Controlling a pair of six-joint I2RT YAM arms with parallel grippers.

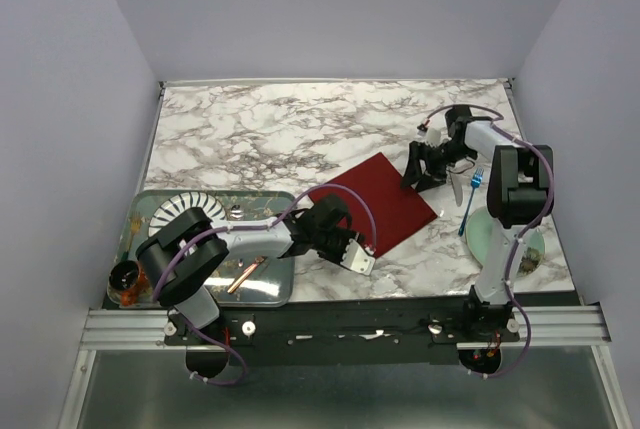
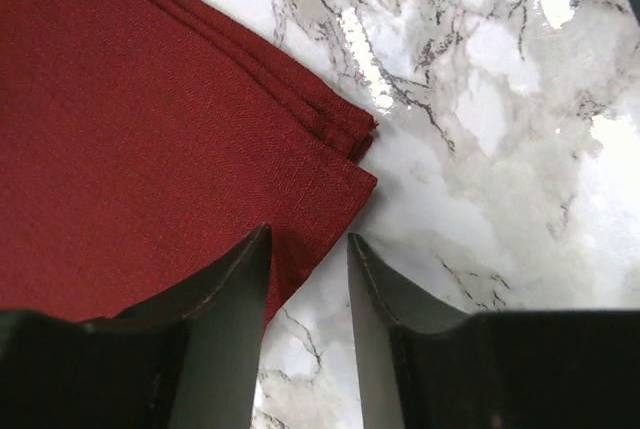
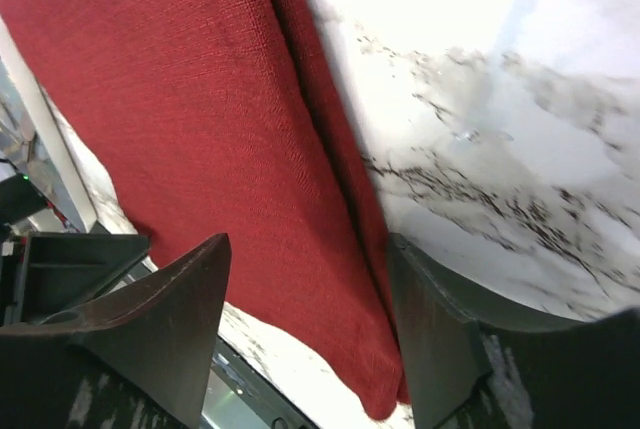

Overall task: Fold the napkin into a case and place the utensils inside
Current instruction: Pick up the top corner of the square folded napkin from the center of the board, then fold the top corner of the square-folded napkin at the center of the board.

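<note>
Far left, a small dark jar [image 1: 125, 281] sits in the near-left corner of the metal tray [image 1: 272, 291]. In the tray are a white fluted dish [image 1: 187, 211] at the back and a copper knife [image 1: 245, 274] lying diagonally near the front. The left arm reaches from the tray side over the marble table [image 1: 260, 139] toward the middle. The left gripper [image 2: 308, 234] is released: jaws parted with a clear gap, nothing pinched. It hovers over the near corner of the napkin [image 1: 385, 204], with one finger [image 2: 225, 289] above the cloth edge and the other over bare marble. The dark red napkin lies flat at table centre, turned diamond-wise. It is folded, and stacked layers show at the corner in the left wrist view. The right gripper [image 3: 305, 239] is at the napkin's far-right corner, also released. Its jaws are spread wide and straddle the folded edge, the cloth lying flat beneath and not clamped. Just right of the napkin, on the marble and outside the cloth, lie the pale utensil [image 1: 455, 187] and the blue-handled fork [image 1: 468, 207], side by side with tines pointing away. A green plate [image 1: 482, 234] sits near right of the fork, partly hidden by the right arm. There is something small on its right side, too small to tell.
</note>
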